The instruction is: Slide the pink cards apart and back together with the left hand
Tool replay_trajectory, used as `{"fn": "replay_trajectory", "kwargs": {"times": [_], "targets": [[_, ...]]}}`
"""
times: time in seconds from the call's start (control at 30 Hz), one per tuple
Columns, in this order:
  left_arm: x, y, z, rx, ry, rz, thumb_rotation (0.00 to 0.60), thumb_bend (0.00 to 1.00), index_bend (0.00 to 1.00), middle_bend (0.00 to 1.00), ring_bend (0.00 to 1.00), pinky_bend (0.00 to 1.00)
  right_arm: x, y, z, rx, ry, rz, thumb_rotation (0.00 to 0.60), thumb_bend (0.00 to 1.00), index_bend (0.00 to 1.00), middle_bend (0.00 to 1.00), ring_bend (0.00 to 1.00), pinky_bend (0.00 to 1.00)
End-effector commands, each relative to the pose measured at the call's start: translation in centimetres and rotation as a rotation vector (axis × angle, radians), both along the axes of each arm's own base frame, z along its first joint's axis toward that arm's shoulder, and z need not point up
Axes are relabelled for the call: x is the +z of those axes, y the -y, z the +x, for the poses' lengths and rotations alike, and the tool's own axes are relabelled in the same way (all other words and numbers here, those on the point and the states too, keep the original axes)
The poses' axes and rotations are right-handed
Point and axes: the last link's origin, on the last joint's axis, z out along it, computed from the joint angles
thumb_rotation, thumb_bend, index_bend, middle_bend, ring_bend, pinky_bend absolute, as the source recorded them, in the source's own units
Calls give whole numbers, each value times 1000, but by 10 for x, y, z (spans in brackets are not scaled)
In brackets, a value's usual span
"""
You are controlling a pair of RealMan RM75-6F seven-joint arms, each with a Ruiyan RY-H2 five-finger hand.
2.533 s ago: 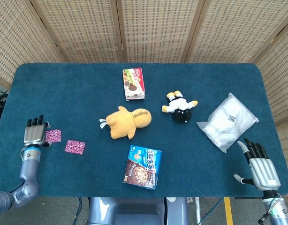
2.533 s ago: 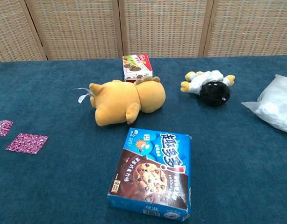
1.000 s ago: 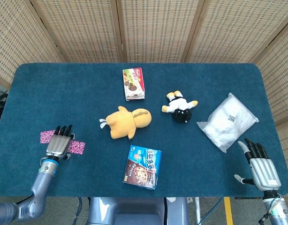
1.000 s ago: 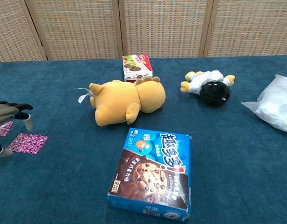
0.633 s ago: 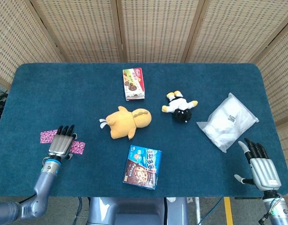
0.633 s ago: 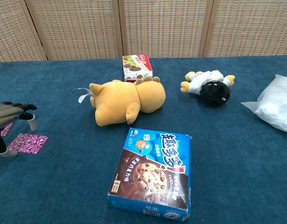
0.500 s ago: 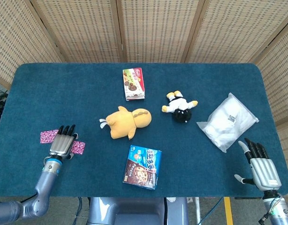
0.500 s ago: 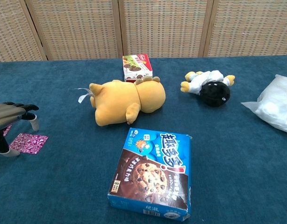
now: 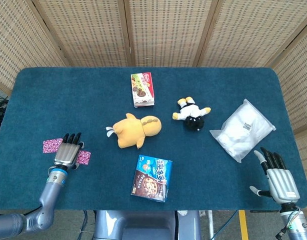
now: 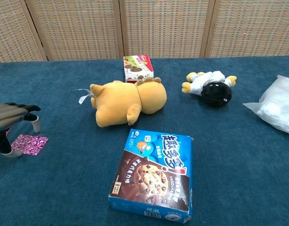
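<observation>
Pink cards [image 9: 52, 145] lie flat near the bench's [image 9: 68, 90] front-left corner, thin and light; best pressed from above. Left hand [image 9: 67, 153], fingers spread, covers part of one [image 10: 29, 144]. Right hand [image 9: 278, 179] is open, idle.

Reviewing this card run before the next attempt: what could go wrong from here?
1. The left hand lies over the nearer pink card, hiding part of it from the head view; the fingers may slip on it.
2. The far pink card lies apart near the table edge; a push outward could drop it.
</observation>
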Motion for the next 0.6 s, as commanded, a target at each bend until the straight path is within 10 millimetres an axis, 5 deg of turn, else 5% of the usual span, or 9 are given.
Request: {"fn": "replay_trajectory", "kwargs": {"times": [0.03, 0.6], "targets": [[0, 1, -1, 4, -1, -3, 600, 250, 328, 0, 0, 0, 0, 0, 0, 0, -1, 1, 600, 0, 0, 0, 0, 0], [-3, 3, -5, 9, -10, -11, 600, 258, 360, 0, 0, 0, 0, 0, 0, 1, 0, 1, 600, 0, 0, 0, 0, 0]]}}
